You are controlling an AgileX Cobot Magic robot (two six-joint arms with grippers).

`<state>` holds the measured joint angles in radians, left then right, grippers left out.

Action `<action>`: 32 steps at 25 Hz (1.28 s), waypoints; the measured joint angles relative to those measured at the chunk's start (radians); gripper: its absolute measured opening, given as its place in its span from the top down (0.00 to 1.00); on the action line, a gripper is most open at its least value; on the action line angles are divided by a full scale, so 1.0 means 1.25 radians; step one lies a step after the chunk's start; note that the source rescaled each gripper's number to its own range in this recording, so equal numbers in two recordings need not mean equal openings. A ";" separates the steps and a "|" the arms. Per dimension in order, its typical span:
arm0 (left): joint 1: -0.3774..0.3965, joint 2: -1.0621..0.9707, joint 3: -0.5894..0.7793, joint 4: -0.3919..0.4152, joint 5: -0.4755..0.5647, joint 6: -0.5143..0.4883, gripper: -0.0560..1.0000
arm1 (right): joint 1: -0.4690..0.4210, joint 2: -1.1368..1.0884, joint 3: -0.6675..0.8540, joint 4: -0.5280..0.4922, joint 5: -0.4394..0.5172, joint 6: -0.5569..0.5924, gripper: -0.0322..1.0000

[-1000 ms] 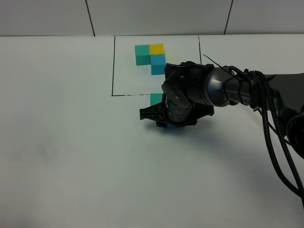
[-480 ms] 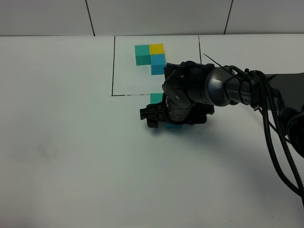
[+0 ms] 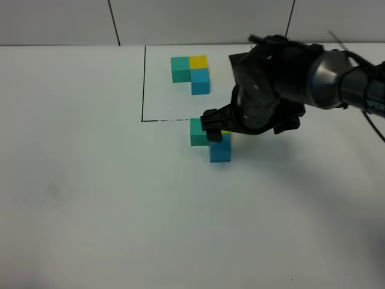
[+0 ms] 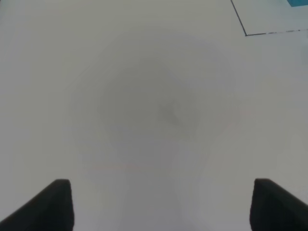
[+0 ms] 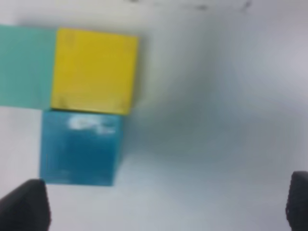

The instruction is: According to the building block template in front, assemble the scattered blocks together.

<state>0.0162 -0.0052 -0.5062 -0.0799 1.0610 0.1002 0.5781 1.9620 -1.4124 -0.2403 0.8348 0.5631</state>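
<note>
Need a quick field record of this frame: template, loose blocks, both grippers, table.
template: building block template, teal-yellow-blue L inside black drawn frame
loose blocks: teal-green block, yellow block, blue block; joined in an L just outside the frame's near edge
layout match: looks the same as the template
right gripper: open, above the blocks, holding nothing
left gripper: open, over bare table
table: white

Scattered blocks [image 5: 86,103]: smooth, mostly matt; blue face catches small glossy glare patch. Table [image 3: 90,198]: matt white, smooth. Right arm casing [image 3: 271,84]: black, semi-gloss, plastic-looking, soft highlights.
</note>
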 joint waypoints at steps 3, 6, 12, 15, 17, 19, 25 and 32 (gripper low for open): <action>0.000 0.000 0.000 0.000 0.000 0.000 0.27 | -0.043 -0.057 0.047 0.017 -0.007 -0.049 0.00; 0.000 0.000 0.000 0.000 0.000 0.000 0.27 | -0.105 -0.103 0.100 0.037 -0.036 -0.096 0.00; 0.000 0.000 0.000 0.000 0.000 0.000 0.27 | -0.285 -0.127 0.135 0.141 -0.053 -0.272 0.00; 0.000 0.000 0.000 0.000 0.000 0.000 0.27 | -0.375 -0.127 0.136 0.207 -0.057 -0.387 0.00; 0.000 0.000 0.000 0.000 0.000 0.000 0.27 | -0.430 -0.128 0.136 0.245 -0.058 -0.450 0.00; 0.000 0.000 0.000 0.000 0.000 -0.002 0.27 | -0.476 -0.130 0.136 0.276 -0.058 -0.487 0.00; 0.000 0.000 0.000 0.000 0.000 -0.002 0.27 | -0.522 -0.179 0.141 0.284 -0.035 -0.523 0.00; 0.000 0.000 0.000 0.000 0.000 -0.001 0.27 | -0.514 -0.423 0.303 0.276 -0.054 -0.526 0.00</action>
<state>0.0162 -0.0052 -0.5062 -0.0799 1.0610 0.0986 -0.0648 1.4339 -1.0333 0.1043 0.7669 -0.0941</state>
